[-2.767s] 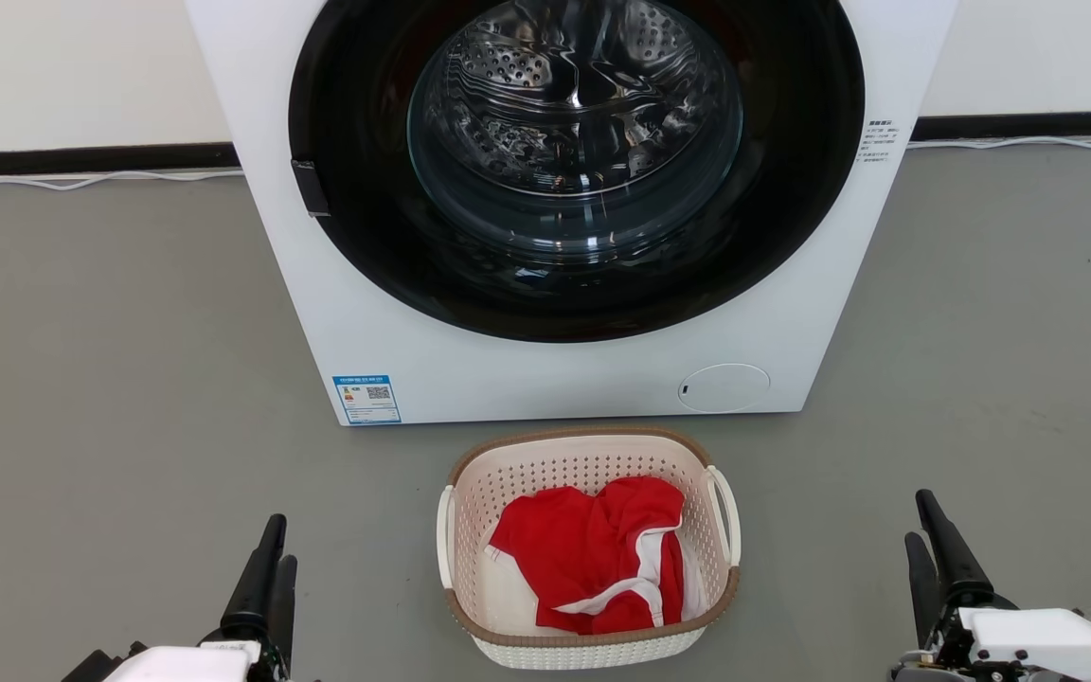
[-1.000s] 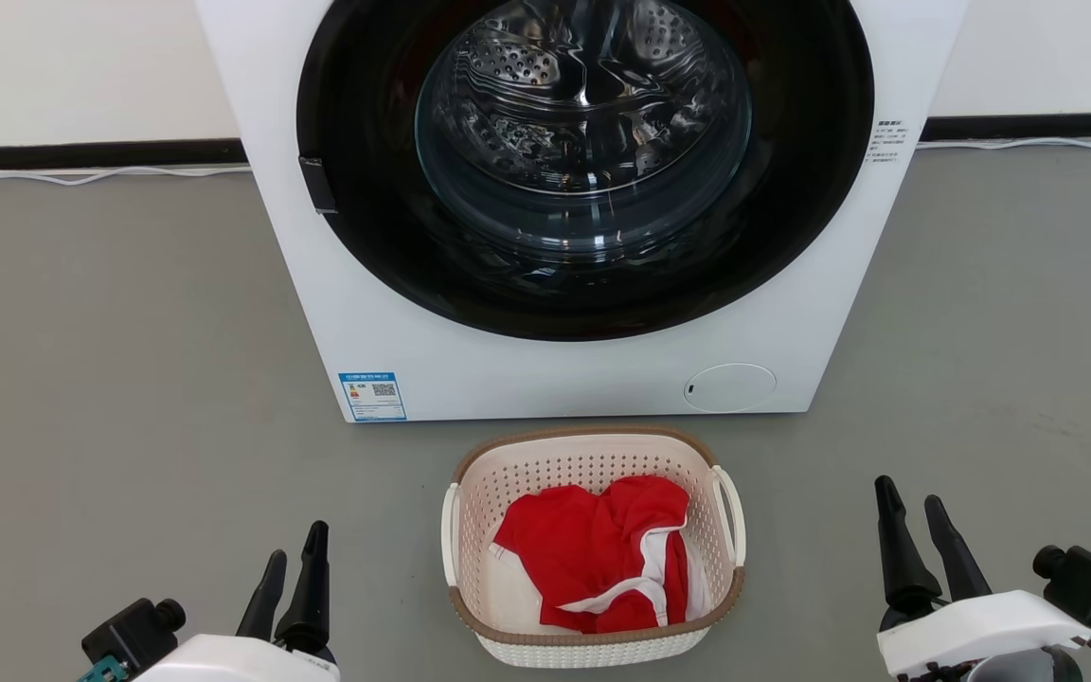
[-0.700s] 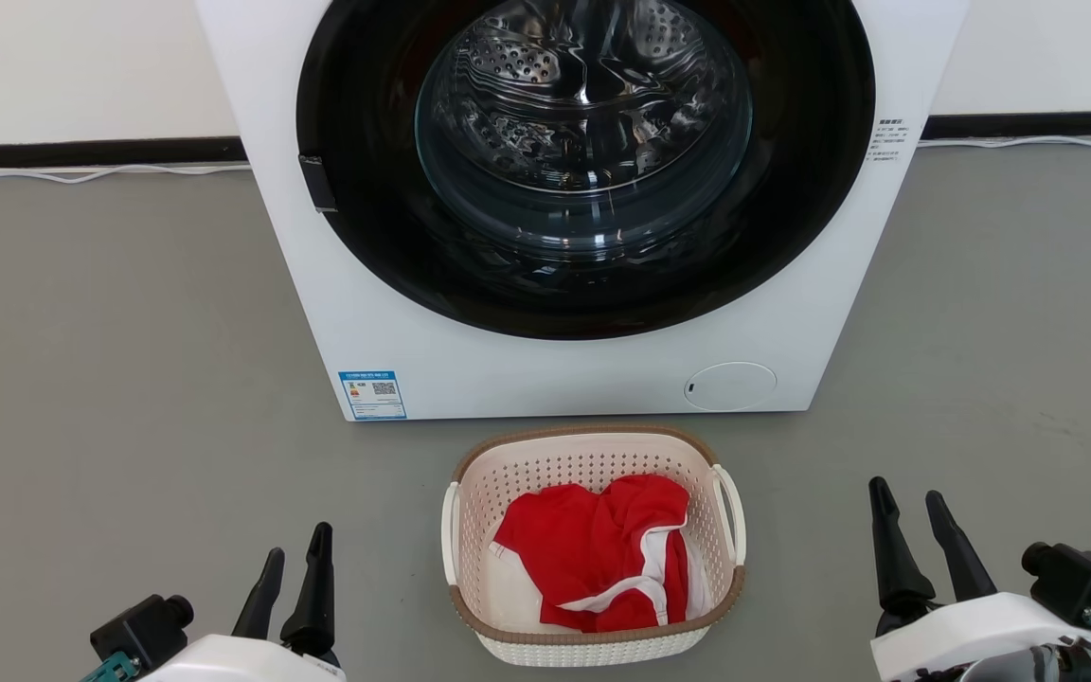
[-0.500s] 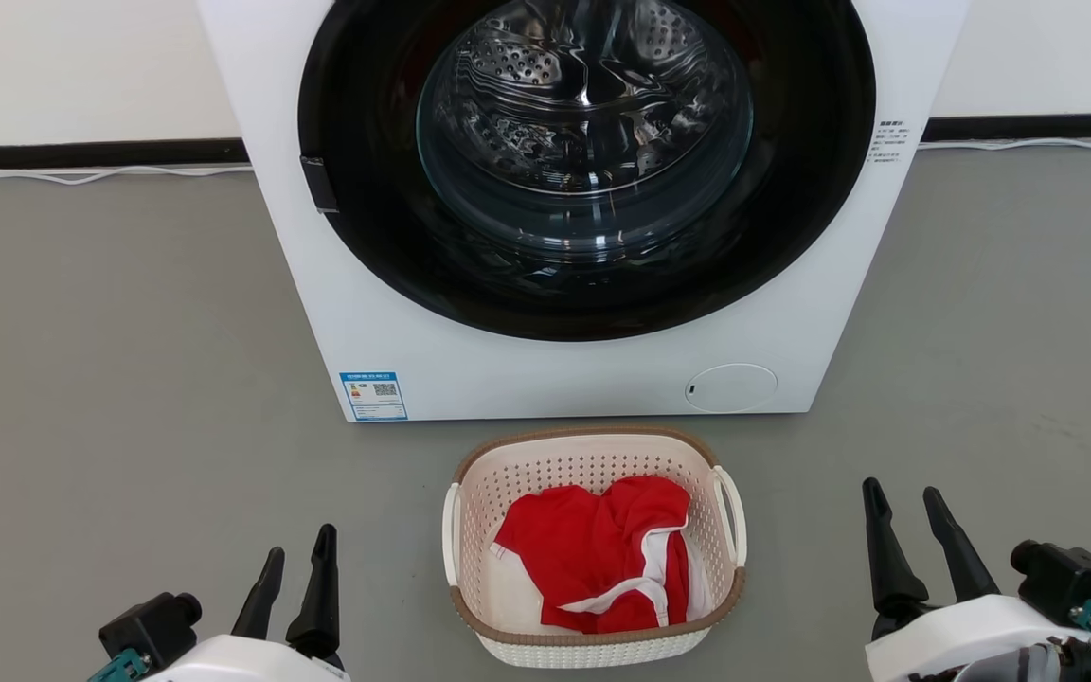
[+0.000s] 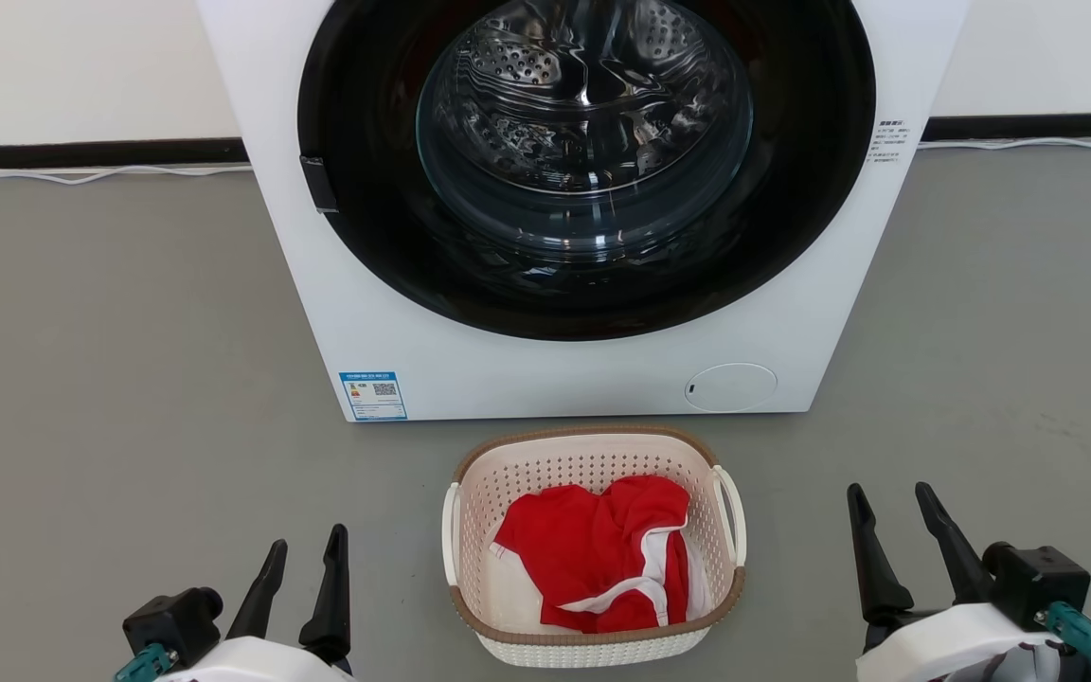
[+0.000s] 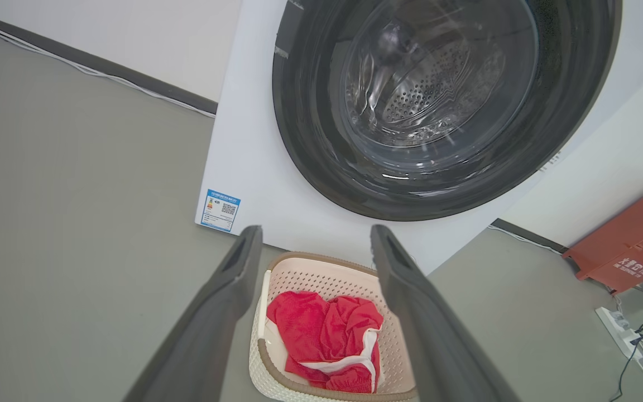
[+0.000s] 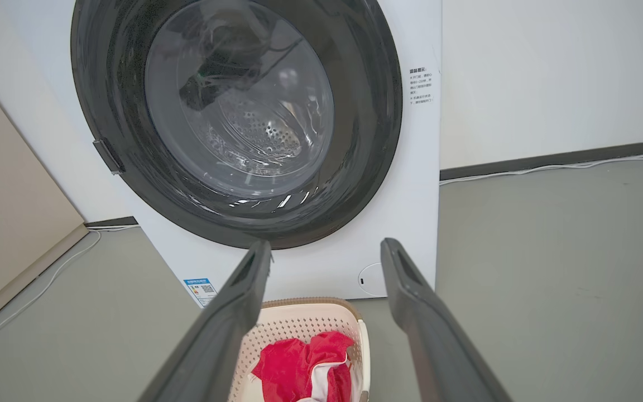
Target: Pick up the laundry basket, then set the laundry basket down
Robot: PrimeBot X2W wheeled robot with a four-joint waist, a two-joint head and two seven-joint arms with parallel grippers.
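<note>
Now both my jaws are spread at the bottom corners; lifting one side first could tip the laundry basket point(image 5: 593, 466) over.

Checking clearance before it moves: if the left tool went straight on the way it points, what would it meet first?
Probably the lower front of the washing machine. The left tool seems aimed just over the laundry basket, though depth is unclear.
</note>
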